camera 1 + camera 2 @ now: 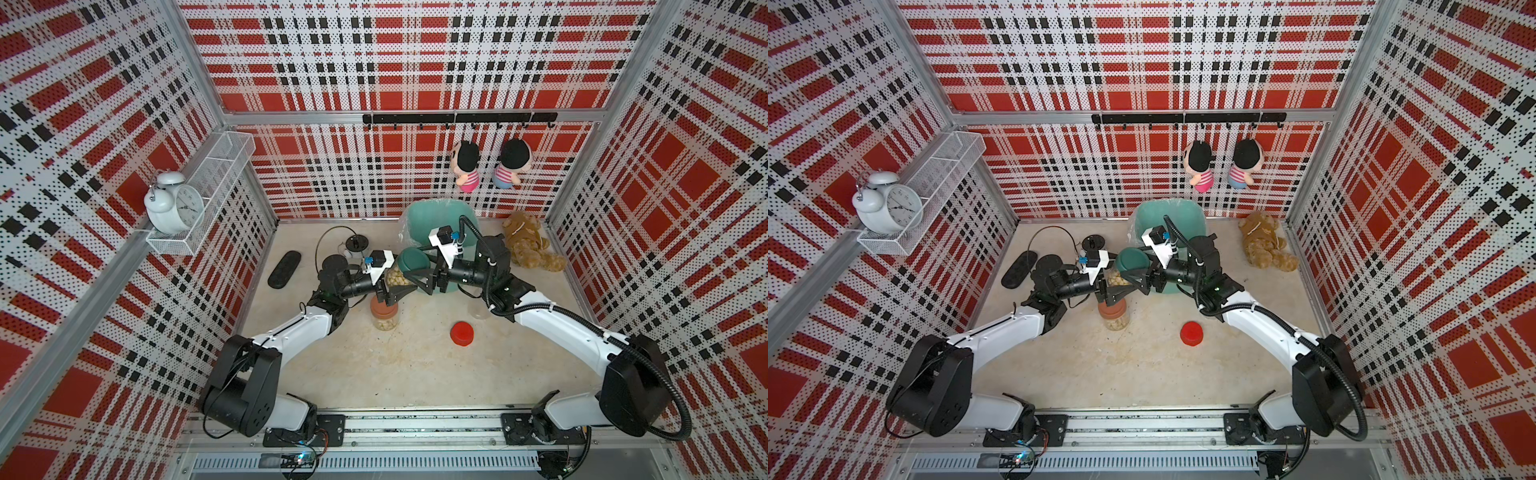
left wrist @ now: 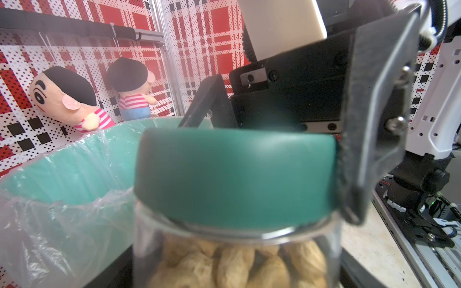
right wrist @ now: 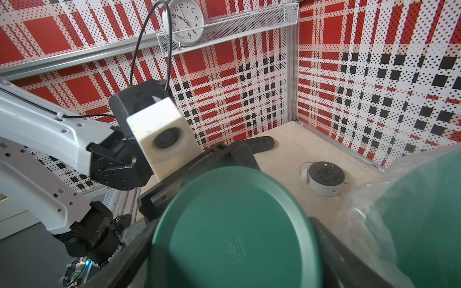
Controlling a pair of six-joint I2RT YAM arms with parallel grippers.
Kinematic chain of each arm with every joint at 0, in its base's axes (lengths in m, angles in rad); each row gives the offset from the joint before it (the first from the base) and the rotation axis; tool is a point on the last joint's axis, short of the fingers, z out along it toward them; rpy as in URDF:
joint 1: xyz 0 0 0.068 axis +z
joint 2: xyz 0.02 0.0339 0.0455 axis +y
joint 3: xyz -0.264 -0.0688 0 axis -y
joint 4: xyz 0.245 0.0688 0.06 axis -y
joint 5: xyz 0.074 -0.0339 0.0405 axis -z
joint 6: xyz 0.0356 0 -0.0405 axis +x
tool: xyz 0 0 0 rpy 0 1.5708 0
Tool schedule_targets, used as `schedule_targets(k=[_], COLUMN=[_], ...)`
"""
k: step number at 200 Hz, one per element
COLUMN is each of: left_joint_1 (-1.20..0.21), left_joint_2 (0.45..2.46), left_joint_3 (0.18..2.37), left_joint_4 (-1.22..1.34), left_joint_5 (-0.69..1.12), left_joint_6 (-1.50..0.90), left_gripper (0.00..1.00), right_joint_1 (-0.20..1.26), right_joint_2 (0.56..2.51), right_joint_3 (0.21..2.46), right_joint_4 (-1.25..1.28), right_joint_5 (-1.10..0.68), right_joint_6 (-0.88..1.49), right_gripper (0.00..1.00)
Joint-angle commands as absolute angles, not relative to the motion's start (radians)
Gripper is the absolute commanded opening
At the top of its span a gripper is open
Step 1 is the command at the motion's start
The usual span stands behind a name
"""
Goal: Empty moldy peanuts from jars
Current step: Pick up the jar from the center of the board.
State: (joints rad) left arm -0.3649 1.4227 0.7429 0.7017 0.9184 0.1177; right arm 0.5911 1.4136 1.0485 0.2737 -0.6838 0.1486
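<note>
Beside the lined teal bin (image 1: 417, 219), you hold a jar (image 1: 395, 277) of moldy peanuts (image 2: 234, 269) tilted above the table (image 1: 374, 374), between both arms. Your left gripper (image 1: 398, 286) is closed around its clear body. Your right gripper (image 1: 417, 264) clamps the green lid (image 3: 232, 232), which sits on the jar. Near them a brown-lidded jar (image 1: 384, 313) of peanuts stands upright, and a red lid (image 1: 462, 333) lies well apart.
</note>
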Motion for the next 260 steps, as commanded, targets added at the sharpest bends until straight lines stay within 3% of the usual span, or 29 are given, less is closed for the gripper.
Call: schedule_targets(k=[1,44,63,90,105,117,128,170,203,260], left_joint_1=[-0.328,-0.312,-0.308,-0.308,-0.308,-0.31,-0.31,-0.308,-0.307,-0.302], left_joint_2=[1.426,1.439,1.44,1.446,1.451,1.452,1.454,1.447,1.433,1.41], left_joint_3=[0.772,0.793,0.797,0.803,0.804,0.803,0.804,0.801,0.79,0.748], left_joint_4=[0.677,0.668,0.666,0.658,0.657,0.657,0.656,0.655,0.678,0.8], left_joint_5=[0.901,0.984,0.991,0.994,0.984,0.971,0.953,0.873,0.837,0.801], left_joint_6=[0.123,0.123,0.132,0.136,0.142,0.144,0.147,0.166,0.169,0.098], left_gripper=[0.0,0.0,0.0,0.0,0.0,0.0,0.0,0.0,0.0,0.0], right_joint_1=[0.59,0.568,0.568,0.568,0.565,0.562,0.561,0.56,0.56,0.561], right_joint_2=[1.389,1.421,1.455,1.516,1.537,1.545,1.543,1.477,1.443,1.387], right_joint_3=[1.113,1.161,1.246,1.389,1.437,1.456,1.452,1.292,1.224,1.101], right_joint_4=[0.299,0.146,-0.051,-0.318,-0.382,-0.381,-0.341,0.037,0.183,0.389], right_joint_5=[-0.896,-1.05,-1.092,-1.075,-1.068,-1.066,-1.065,-0.97,-0.886,-0.634], right_joint_6=[0.098,-0.15,-0.349,-0.578,-0.642,-0.64,-0.6,-0.258,-0.099,0.161], right_gripper=[0.0,0.0,0.0,0.0,0.05,0.12,0.29,0.76,0.99,1.0])
